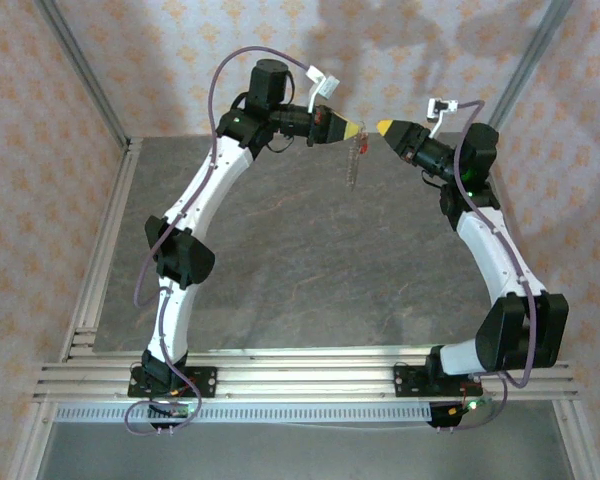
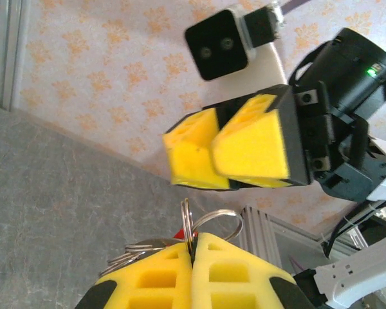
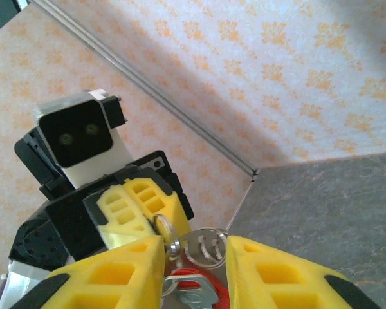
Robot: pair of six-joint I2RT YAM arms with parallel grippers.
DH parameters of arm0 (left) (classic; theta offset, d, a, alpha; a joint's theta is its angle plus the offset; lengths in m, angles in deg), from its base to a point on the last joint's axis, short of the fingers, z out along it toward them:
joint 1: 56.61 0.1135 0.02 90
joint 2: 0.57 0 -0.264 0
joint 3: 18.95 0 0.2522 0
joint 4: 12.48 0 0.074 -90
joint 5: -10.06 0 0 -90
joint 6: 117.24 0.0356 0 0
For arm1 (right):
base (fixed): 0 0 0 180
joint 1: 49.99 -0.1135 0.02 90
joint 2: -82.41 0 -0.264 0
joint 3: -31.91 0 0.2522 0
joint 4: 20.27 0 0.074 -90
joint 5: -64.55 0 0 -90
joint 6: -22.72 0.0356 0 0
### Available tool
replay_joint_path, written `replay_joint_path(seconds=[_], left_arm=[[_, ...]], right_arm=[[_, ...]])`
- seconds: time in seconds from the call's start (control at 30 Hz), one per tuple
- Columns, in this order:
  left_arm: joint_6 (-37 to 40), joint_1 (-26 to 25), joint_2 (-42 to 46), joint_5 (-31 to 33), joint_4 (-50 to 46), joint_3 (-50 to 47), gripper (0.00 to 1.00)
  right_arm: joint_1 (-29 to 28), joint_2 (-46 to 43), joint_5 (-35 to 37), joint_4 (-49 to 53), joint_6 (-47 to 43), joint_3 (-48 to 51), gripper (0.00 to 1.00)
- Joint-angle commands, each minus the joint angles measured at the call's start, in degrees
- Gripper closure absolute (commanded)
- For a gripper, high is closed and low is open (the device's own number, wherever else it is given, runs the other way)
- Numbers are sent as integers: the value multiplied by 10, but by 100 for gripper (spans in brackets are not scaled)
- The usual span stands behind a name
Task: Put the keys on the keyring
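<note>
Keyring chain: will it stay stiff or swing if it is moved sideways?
It probably swings: the chain hangs limp below the left gripper. The keyring, thin wire pinched at its edge, may pivot or slip.

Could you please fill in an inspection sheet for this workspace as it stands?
Surface: grey table, stone-like pattern.
Job's things: keyring clamped in the air, chain hanging below; red-headed key among the rings, threading unclear.
Clutter: nothing seen.
Hands: left hand shut on the keyring; right hand open, facing it closely.
Cables: purple cable looping along each arm.
Surroundings: patterned walls, metal rails at the near edge.
</note>
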Motion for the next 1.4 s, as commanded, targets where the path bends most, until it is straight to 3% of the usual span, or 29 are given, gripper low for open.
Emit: replay_joint_path(seconds=[0.0, 0.23, 0.63, 1.2, 1.37], left_arm=[[-14, -2, 34, 13, 52, -17, 100], [-30, -2, 44, 25, 77, -37, 100], [-33, -5, 50, 30, 78, -40, 100], [-33, -8, 49, 26, 76, -36, 100], [-34, -10, 47, 23, 75, -34, 100]], right_arm=[[-2, -30, 37, -61, 31, 26, 69], [-12, -49, 79, -117, 78, 63, 65], [-73, -54, 127, 12, -35, 28, 62], [-85, -52, 165, 75, -85, -6, 65], [-84, -45, 161, 87, -92, -19, 71]])
